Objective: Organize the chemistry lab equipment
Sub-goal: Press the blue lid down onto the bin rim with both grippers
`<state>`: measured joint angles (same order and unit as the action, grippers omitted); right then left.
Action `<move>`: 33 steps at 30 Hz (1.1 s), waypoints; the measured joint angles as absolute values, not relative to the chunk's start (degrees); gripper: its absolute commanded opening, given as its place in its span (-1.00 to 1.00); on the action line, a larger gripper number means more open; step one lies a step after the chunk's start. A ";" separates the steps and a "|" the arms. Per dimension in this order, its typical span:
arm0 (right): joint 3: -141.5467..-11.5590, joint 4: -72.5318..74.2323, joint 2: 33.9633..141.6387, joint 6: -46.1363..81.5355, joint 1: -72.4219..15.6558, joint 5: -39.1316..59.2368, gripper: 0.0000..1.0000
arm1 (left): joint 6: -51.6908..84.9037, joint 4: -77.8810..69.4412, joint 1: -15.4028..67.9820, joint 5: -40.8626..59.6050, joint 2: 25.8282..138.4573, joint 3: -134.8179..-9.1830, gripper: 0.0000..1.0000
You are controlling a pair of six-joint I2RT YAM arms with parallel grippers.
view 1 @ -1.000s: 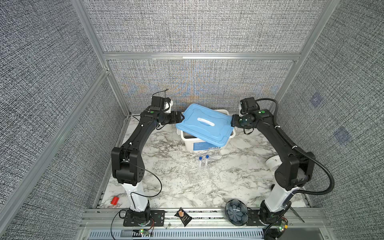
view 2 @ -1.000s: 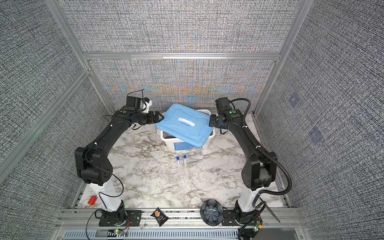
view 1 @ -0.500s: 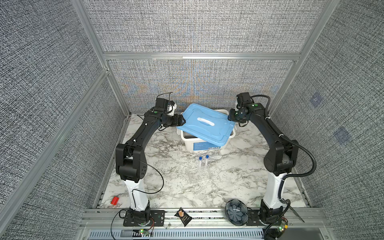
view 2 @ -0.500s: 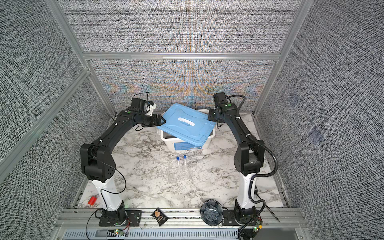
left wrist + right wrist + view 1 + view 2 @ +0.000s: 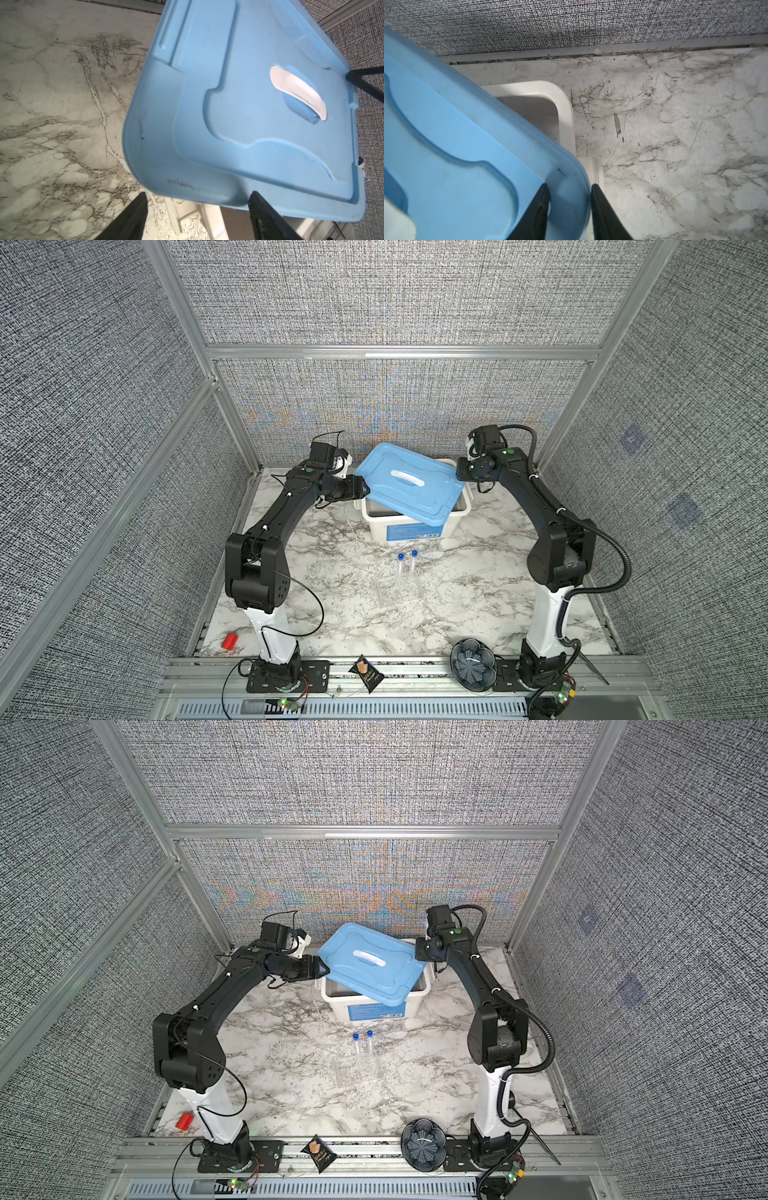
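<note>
**While both arms reach a blue lid, the tubes stand at mid-table**

Where the marble table point(image 5: 332, 572) meets the far wall, a white bin point(image 5: 415, 529) sits with a blue lid point(image 5: 409, 489) lying skewed and tilted across its top, so part of the opening shows. The left end effector point(image 5: 365, 490) is at the lid's left edge. Its wrist view shows the fingers spread wide and nothing clamped between them. The right end effector point(image 5: 459, 472) is at the lid's far right corner. Its fingers point(image 5: 542, 199) stand close on either side of the corner rim, but whether they press on it cannot be told.

Two slim clear tubes point(image 5: 400, 570) with blue caps stand in a clear plastic rack point(image 5: 390, 593) at the middle of the table, just nearer than the bin and apart from both arms. Along the near edge are a small red object point(image 5: 229, 641) at the left, a black packet point(image 5: 368, 672) and a dark patterned bowl point(image 5: 473, 664).
</note>
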<state>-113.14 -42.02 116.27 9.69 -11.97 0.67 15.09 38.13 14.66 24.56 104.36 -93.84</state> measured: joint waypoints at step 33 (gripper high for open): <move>-124.55 -47.97 120.60 -2.50 -7.42 10.22 0.19 | 12.10 44.51 13.82 23.03 116.68 -111.42 0.53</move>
<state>-124.55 -47.97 120.60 -2.50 -7.42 10.22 12.10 44.51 13.82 23.03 116.68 -111.42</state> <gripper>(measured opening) 0.585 0.760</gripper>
